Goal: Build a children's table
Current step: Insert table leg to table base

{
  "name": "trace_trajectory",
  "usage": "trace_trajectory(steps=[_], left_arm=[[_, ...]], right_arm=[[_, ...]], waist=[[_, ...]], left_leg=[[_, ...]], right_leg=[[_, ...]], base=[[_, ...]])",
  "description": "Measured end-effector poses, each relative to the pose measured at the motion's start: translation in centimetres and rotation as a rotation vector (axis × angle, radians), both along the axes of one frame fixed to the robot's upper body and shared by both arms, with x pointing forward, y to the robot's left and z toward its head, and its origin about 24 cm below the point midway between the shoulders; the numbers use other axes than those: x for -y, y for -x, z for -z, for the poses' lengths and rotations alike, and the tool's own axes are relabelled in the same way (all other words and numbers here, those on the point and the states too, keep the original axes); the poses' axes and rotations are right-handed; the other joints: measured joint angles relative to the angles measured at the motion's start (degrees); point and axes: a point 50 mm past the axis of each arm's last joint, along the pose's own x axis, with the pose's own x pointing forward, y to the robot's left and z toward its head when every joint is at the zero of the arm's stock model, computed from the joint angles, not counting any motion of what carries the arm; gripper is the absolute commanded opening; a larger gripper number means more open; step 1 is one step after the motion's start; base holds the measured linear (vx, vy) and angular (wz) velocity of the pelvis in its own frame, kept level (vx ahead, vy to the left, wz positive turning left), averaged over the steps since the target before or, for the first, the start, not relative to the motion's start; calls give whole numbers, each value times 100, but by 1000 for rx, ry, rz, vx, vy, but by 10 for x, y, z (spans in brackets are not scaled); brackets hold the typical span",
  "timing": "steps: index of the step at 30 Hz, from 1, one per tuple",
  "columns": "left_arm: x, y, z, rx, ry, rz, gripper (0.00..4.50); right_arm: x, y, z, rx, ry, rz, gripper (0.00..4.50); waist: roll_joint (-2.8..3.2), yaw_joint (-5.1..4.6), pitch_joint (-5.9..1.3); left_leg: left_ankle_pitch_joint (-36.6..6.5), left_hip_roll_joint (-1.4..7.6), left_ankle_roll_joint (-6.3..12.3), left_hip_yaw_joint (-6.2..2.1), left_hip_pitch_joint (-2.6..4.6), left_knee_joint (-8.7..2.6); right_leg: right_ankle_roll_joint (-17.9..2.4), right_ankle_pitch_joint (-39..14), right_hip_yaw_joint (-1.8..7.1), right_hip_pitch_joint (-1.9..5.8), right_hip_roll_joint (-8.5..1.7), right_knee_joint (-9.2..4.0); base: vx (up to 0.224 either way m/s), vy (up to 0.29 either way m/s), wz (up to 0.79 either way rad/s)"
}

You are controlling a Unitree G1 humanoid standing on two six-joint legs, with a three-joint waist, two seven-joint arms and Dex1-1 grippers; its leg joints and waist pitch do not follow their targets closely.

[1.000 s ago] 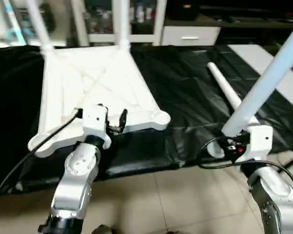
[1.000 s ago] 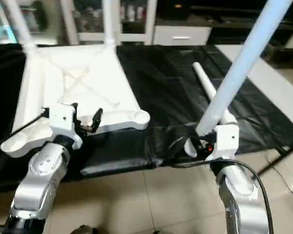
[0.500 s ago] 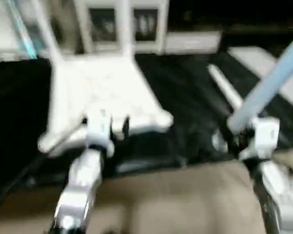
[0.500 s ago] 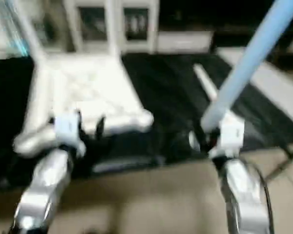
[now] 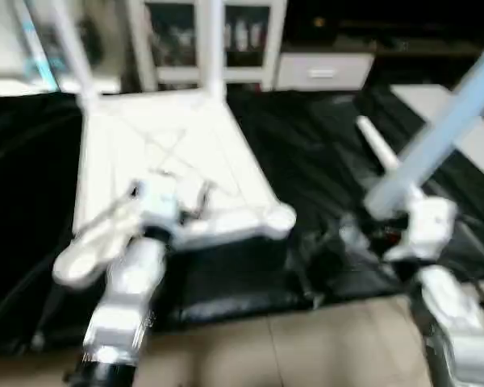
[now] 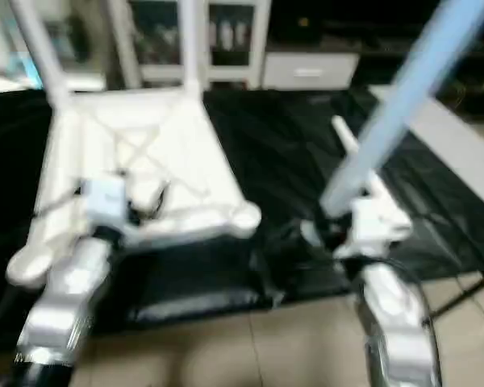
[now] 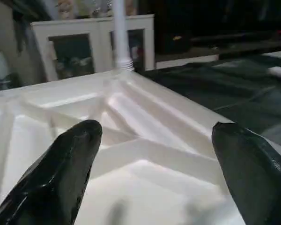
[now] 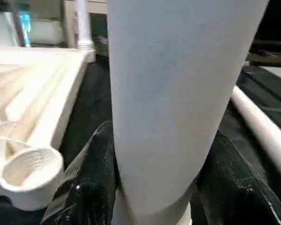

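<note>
Unchanged since a second ago apart from a shifted view: both arms in like poses. Tabletop (image 5: 169, 161): white, upside down on the black-covered surface (image 5: 306, 137), ribbed underside up, two legs (image 5: 212, 48) upright in the far sockets. Near-right socket (image 8: 30, 173): unfilled. Left hand (image 7: 154, 164): released, fingers (image 7: 65, 159) spread above the near ribs. Right hand (image 6: 339, 218): grasping a leg (image 6: 403, 89) by its thick end, slanting up. Fourth leg (image 5: 379, 149): lying loose on the surface behind the right hand. Background: white glass-door cabinet (image 5: 185, 36).
</note>
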Motion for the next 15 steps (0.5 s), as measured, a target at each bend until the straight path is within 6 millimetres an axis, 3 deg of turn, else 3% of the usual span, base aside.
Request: trace_trajectory(steps=[1,2,3,4,5,6,7,8,9,10,12,14,15], left_arm=[[1,0,0,1,4,2,424],[2,0,0,1,7,4,424],[5,0,0,1,14,9,424],[8,0,2,-8,25,13,424],[18,1,2,-10,33,44,424],[22,1,2,-11,32,59,424],[22,1,2,-10,31,59,424],[20,0,1,-5,27,55,424],[18,0,0,0,23,50,424],[15,-1,-1,3,18,42,424],[9,-2,-2,7,14,23,424],[8,-3,-2,8,15,17,424],[9,-3,-3,10,16,20,424]], right_arm=[[0,0,0,1,3,-3,186],[0,0,-1,2,4,-6,186],[2,0,-1,0,12,-9,186],[5,0,1,-9,20,0,186],[10,0,2,-15,27,15,186],[13,0,1,-14,28,23,186],[13,0,0,-9,28,24,186],[12,-2,-3,4,29,21,186],[12,-3,-4,13,28,20,186],[8,-3,-3,11,20,8,186],[1,-4,-1,6,13,-15,186],[1,-4,-1,7,13,-13,186],[2,-4,-1,7,14,-12,186]], waist=[[-45,-36,5],[-135,-60,14],[-292,-69,30],[-340,-20,69],[-300,62,69],[-302,118,73],[-267,141,76],[-164,164,87],[-57,174,90],[-42,139,94],[-63,64,107],[-62,-23,103],[-73,-53,95]], left_leg=[[-6,-38,-1,25,30,-20],[-12,-106,-10,71,73,-46],[-38,-209,-42,141,133,-52],[-96,-201,71,157,133,-13],[-183,-190,237,107,121,137],[-181,-181,234,73,79,252],[-165,-150,206,24,49,259],[-149,-63,180,-9,31,4],[102,26,-118,-2,43,-36],[80,51,-226,19,86,-57],[86,-15,-153,-87,50,-105],[77,-148,-17,-267,-5,-106],[60,-254,110,-371,-30,-108]], right_leg=[[83,57,13,-142,-15,-57],[125,115,50,-241,-59,-183],[36,481,166,-236,-135,-380],[7,414,191,-180,-110,-427],[-17,420,212,-100,-61,-501],[-25,419,225,-31,-34,-545],[-33,418,232,58,11,-602],[-47,417,164,155,64,-659],[-57,415,104,221,108,-677],[-62,398,89,249,94,-696],[-134,395,-61,307,19,-815],[-133,339,-217,417,-71,-883],[-67,297,-249,465,-115,-908]], base=[[65,-11,1],[55,-71,4],[55,-71,4],[58,-80,3],[65,-45,-2],[65,-45,-2],[69,-16,0],[74,44,4],[74,44,4],[90,78,7],[103,80,25],[98,81,57],[100,77,62]])
